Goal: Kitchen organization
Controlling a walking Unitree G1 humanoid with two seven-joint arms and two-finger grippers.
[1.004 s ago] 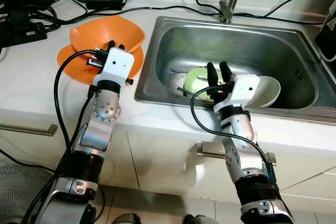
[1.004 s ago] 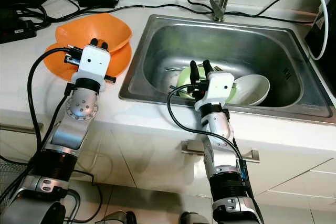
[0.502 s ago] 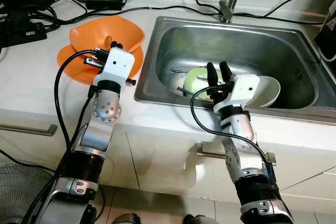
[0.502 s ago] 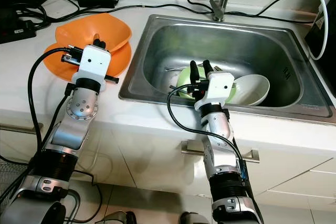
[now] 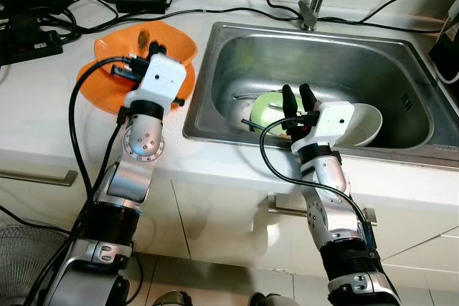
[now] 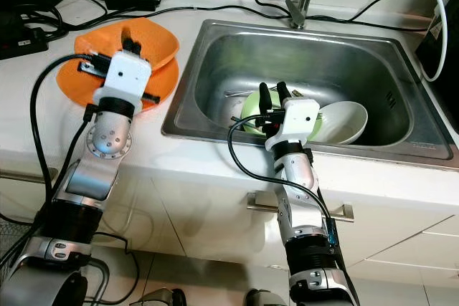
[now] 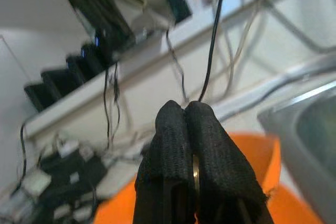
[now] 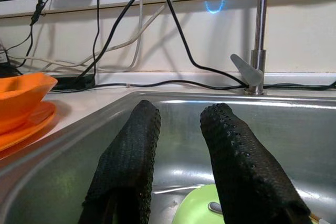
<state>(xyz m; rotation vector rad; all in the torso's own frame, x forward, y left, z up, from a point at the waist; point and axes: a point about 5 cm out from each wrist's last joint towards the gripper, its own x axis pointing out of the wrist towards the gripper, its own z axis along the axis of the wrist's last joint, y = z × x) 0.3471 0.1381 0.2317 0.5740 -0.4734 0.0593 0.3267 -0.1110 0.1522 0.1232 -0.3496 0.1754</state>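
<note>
The orange bowl [image 5: 147, 42] sits tilted on an orange plate [image 5: 97, 80] near the counter's [image 6: 43, 123] back edge, left of the sink [image 5: 323, 55]. The left gripper [image 6: 130, 36], fingers pressed together, hovers above it. The sink holds 1 green bowl [image 5: 269, 109] and 1 white bowl [image 5: 366, 125]; the right gripper [image 5: 295, 96], parted and empty, hovers above the green bowl.

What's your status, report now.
Left gripper shut, over orange bowl on orange plate. Right gripper open above green bowl in steel sink, white bowl alongside. Nothing in the way.
</note>
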